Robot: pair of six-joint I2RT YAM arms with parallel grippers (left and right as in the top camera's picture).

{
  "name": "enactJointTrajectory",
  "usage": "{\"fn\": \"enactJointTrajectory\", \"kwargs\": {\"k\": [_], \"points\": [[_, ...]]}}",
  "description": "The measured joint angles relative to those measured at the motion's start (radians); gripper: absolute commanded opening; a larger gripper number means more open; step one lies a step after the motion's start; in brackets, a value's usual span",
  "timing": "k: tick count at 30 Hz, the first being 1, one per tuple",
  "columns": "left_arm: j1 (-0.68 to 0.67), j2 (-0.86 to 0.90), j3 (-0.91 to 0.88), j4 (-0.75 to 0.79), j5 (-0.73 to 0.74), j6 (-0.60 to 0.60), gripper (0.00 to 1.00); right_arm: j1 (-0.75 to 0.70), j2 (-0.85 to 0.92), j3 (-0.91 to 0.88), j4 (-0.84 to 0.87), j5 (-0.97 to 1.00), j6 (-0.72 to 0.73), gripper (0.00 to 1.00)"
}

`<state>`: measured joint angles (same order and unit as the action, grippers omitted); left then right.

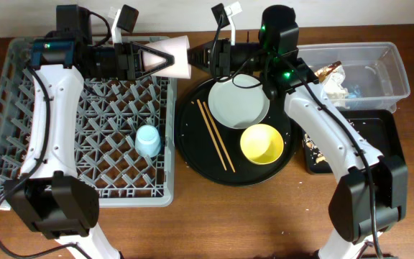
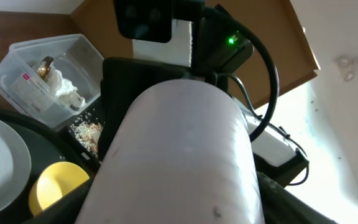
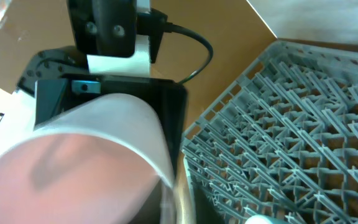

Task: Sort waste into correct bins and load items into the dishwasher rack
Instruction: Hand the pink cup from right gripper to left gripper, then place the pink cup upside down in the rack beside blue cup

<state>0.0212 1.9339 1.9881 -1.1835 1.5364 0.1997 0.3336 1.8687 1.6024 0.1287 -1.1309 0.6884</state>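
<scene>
Pink cup (image 2: 185, 155) fills left-wrist view | left hand (image 1: 160, 57) grasps it | right hand (image 1: 201, 56) unclear | overhead alone: chopsticks (image 1: 215, 135) on round tray (image 1: 190, 147)

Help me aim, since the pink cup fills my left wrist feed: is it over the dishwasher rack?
Observer: Only partly. Overhead shows the pink cup at the dishwasher rack's far right corner, with its wide end reaching past the rack's edge.
Operator: Is anything in the rack that I should avoid?
Observer: One light-blue cup sits among the pegs near the rack's right side, nearer the robot than the corner you are over.
Operator: I see a plate and yellow bowl; what else is waiting?
Observer: The chopsticks lie on the round black tray, left of the plate.
</scene>
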Motion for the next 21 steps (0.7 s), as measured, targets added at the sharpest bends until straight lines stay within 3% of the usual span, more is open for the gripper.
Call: {"fn": "enactJointTrajectory", "kwargs": {"k": [1,3,5,7,10,12,15,19,21], "points": [[0.000,0.000,0.000,0.002,0.000,-0.004,0.56,0.000,0.000,0.000,-0.001,0.000,0.001,0.50],[0.000,0.000,0.000,0.009,-0.004,-0.002,0.54,0.000,0.000,0.000,-0.001,-0.001,0.007,0.84],[0.000,0.000,0.000,0.021,-0.064,-0.002,0.52,0.000,0.000,0.000,-0.011,-0.005,0.007,0.98],[0.000,-0.003,0.001,0.021,-0.152,-0.010,0.52,-0.020,0.009,-0.002,-0.071,0.011,0.004,0.99],[0.000,-0.012,0.005,0.018,-0.508,-0.085,0.52,-0.086,0.018,-0.003,-0.238,0.019,-0.035,0.98],[0.001,-0.012,0.006,-0.014,-0.759,-0.142,0.52,-0.126,0.018,0.005,-0.436,0.053,-0.106,0.98],[-0.002,-0.013,0.005,-0.077,-1.046,-0.187,0.52,-0.171,0.018,0.004,-0.669,0.206,-0.205,0.98],[-0.061,-0.013,0.007,-0.151,-1.295,-0.205,0.52,-0.183,0.018,0.004,-0.777,0.397,-0.249,0.98],[-0.117,-0.013,0.033,-0.316,-1.400,-0.230,0.52,-0.183,0.018,0.004,-0.809,0.442,-0.261,0.99]]}}
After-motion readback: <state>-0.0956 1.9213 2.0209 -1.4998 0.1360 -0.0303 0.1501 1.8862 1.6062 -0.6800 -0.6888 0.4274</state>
